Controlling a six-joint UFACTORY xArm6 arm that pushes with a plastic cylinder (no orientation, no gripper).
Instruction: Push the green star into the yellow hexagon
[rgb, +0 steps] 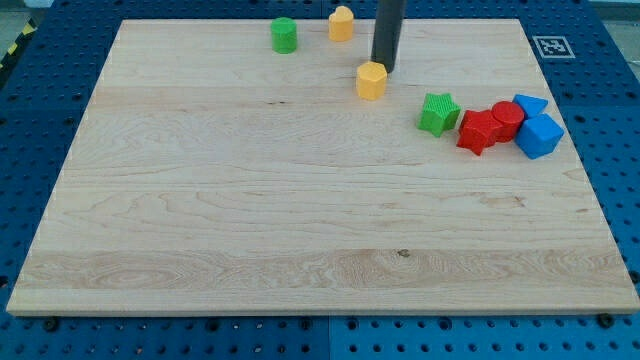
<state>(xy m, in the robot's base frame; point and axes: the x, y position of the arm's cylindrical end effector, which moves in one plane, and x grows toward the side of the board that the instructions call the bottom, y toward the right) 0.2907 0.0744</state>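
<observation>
Camera view: my tip, a bare rod with no jaws, touches the yellow hexagon block. Green star block sits right-below, unapproached; next move, by my judgement: circle behind it.

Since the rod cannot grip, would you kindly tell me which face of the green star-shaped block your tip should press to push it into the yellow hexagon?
Press the green star-shaped block on its right face, pushing left and slightly up toward the yellow hexagonal block. My tip now sits beside the hexagon's upper right, and must first circle round; the red blocks crowd that right side.
</observation>
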